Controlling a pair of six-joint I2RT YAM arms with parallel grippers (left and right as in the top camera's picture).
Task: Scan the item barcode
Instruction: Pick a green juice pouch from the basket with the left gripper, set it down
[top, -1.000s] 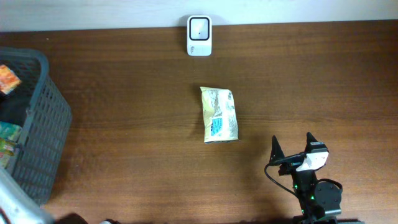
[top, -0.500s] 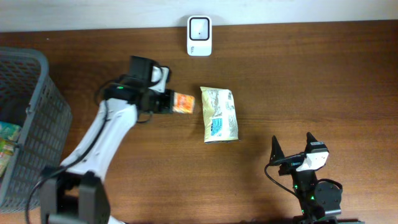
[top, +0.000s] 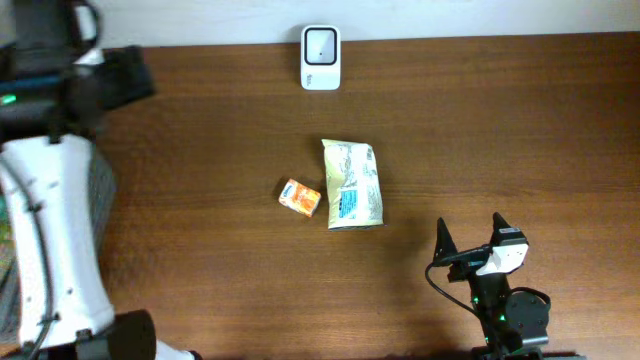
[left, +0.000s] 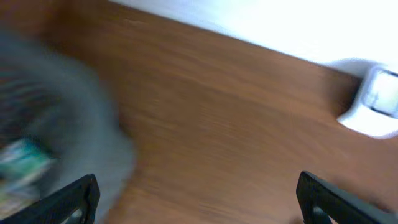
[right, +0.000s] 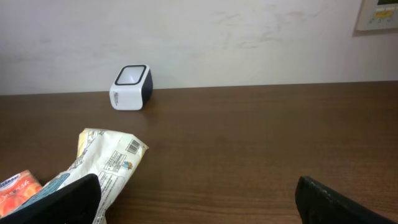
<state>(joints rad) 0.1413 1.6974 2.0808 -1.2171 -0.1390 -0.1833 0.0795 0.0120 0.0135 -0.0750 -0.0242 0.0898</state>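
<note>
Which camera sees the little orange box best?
The overhead view: the whole orange box lies beside the snack bag. The right wrist view catches only its corner; the left wrist view misses it.

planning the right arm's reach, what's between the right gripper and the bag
Nothing, only bare table between the right gripper and the bag, as the overhead view shows. The orange box lies on the bag's far side.

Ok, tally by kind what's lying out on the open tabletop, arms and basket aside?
Barcode scanner: 1
Snack bag: 1
Small orange box: 1
Total: 3
</note>
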